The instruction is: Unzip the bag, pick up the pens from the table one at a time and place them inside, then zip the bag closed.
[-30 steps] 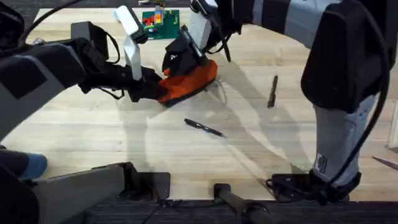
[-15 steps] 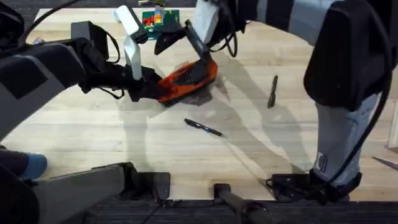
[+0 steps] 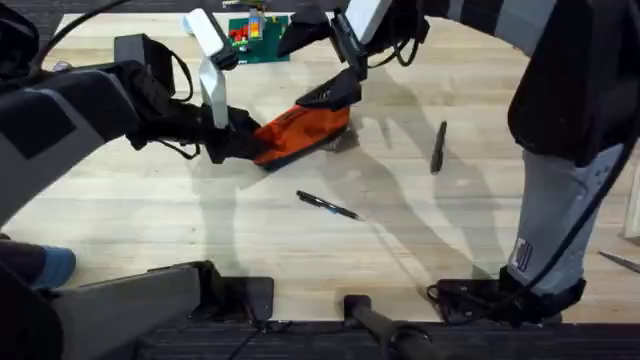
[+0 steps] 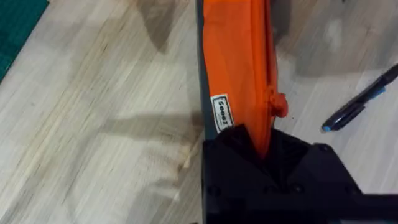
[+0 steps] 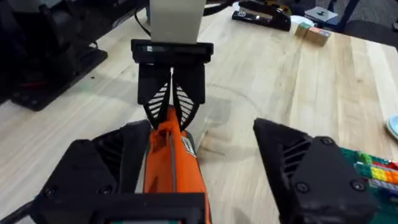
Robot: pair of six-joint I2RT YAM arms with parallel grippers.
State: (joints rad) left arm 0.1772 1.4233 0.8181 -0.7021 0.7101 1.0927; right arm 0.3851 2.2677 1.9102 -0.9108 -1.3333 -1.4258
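The orange bag has one end held above the table, clamped in my left gripper, which is shut on it. In the left wrist view the bag runs away from the black jaws, with a small orange tab by the zipper. My right gripper hovers open above the bag's other end; in its own view the bag lies between its spread fingers, closer to one. One dark pen lies in front of the bag, its blue-tipped end showing near the left gripper. A second pen lies to the right.
A green board with coloured pieces sits at the table's far edge behind the bag. A slim dark object lies at the right edge. Bare wood stretches across the front and right of the table.
My right gripper has come off the top of the bag, risen toward the far side and spread open. The bag has sagged flatter. The left gripper has kept its hold.
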